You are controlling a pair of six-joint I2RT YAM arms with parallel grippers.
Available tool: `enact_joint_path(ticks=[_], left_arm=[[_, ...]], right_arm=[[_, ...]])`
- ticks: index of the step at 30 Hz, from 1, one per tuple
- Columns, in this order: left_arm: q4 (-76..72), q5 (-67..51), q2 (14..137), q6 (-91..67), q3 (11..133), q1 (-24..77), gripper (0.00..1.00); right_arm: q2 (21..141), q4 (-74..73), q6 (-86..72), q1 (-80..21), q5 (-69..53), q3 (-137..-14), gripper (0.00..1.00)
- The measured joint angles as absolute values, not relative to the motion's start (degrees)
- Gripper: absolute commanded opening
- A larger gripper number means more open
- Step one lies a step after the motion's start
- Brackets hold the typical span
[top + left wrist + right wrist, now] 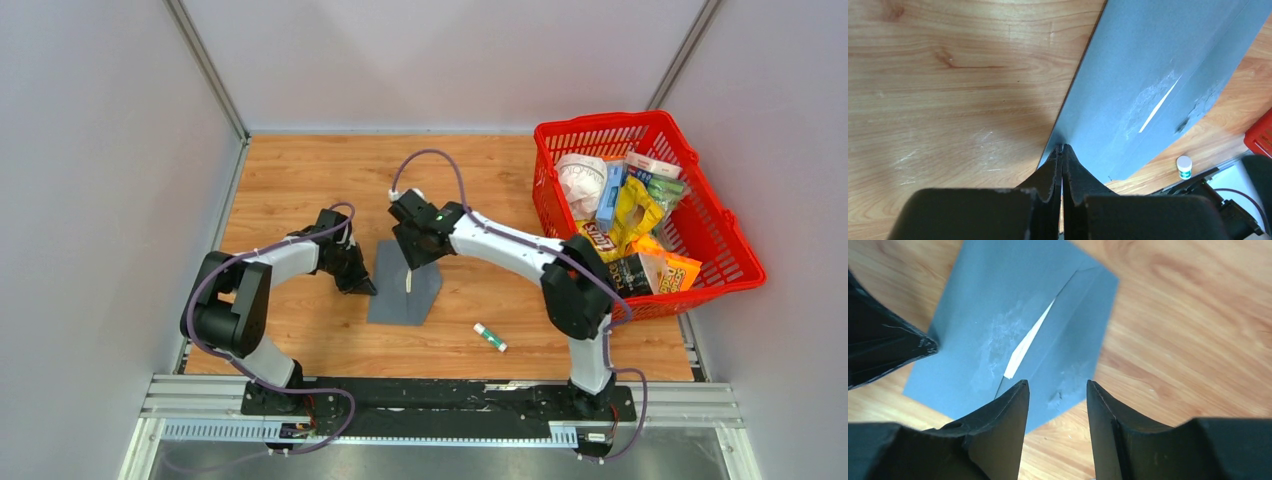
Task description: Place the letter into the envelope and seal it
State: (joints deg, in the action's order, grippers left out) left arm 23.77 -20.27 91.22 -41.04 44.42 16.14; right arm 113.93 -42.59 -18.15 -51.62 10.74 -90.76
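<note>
From up here I read the task as well past halfway. The envelope (398, 300) lies flat on the tabletop (300, 180) at the centre of the top view, and the letter (1028, 342) seems to be almost wholly inside it. All I can see of the letter is a thin pale sliver in the gap where the flap has come over without lying tight. There are whitish smears on the grey paper on either side of that gap. I take them for glue, though I cannot be sure.

My left hand (1063, 150) has its fingers pressed together, with the tip at the envelope's left edge. I cannot tell whether it pins the paper or only touches it. My right hand (1057, 390) hangs just above the envelope with its fingers spread and nothing between them.

The glue stick (490, 338) lies to the lower right of the envelope, apart from it.

By my judgement what is left is the seal: the flap has to be pressed flat until that sliver is covered
</note>
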Motion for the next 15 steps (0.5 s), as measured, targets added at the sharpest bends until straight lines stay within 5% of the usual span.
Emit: enact_joint_path(ticks=[8, 15], left_arm=[[23.4, -20.7, 91.4, -40.2, 44.7, 16.1, 0.02], [26.0, -20.3, 89.1, -37.5, 47.0, 16.8, 0.15]], right_arm=[[97.7, -43.0, -18.2, -47.1, 10.4, -81.2, 0.51], [93.0, -44.2, -19.1, -47.2, 9.4, -65.0, 0.57]])
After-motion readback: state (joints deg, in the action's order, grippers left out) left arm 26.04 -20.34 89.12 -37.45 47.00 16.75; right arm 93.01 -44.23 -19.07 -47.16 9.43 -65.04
